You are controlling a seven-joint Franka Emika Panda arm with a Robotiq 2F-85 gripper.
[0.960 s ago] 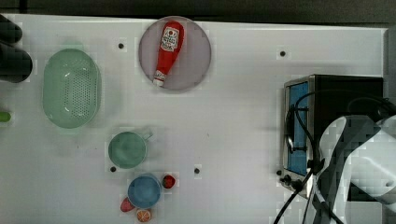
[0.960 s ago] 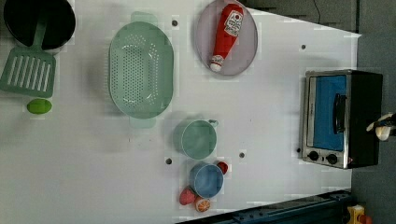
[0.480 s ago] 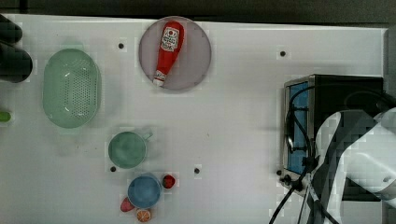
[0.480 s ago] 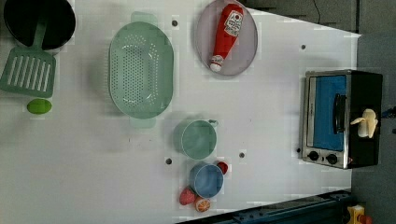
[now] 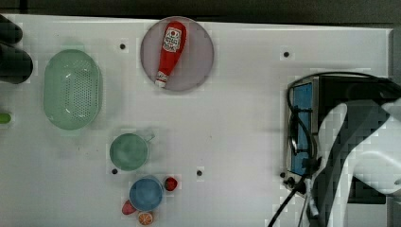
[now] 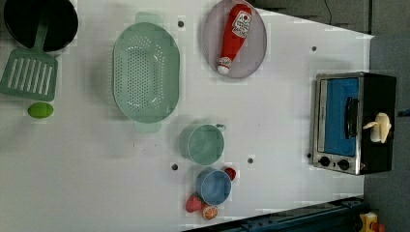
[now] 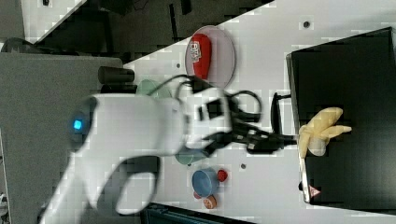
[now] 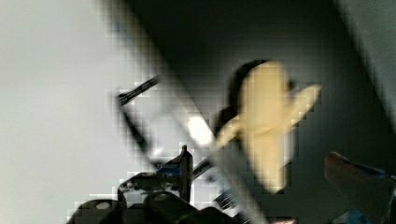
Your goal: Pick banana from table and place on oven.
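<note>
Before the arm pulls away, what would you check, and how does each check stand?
1. Pale-yellow toy banana lies on the boxy toaster oven's black top: ok.
2. Banana free of the hand: ok; the hand is open and has risen.
3. Banana clear of the top's edges: not ok; it reaches the front edge in the right view.
4. Banana settled, not rolling: ok; it stays put in the left view.
5. Cable clear of the oven door: cannot tell.

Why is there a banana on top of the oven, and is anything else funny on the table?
The banana lies on the oven's black top, an odd place for fruit. The ketchup bottle lies flat on its plate instead of standing. Nothing looks spilled or broken.
</note>
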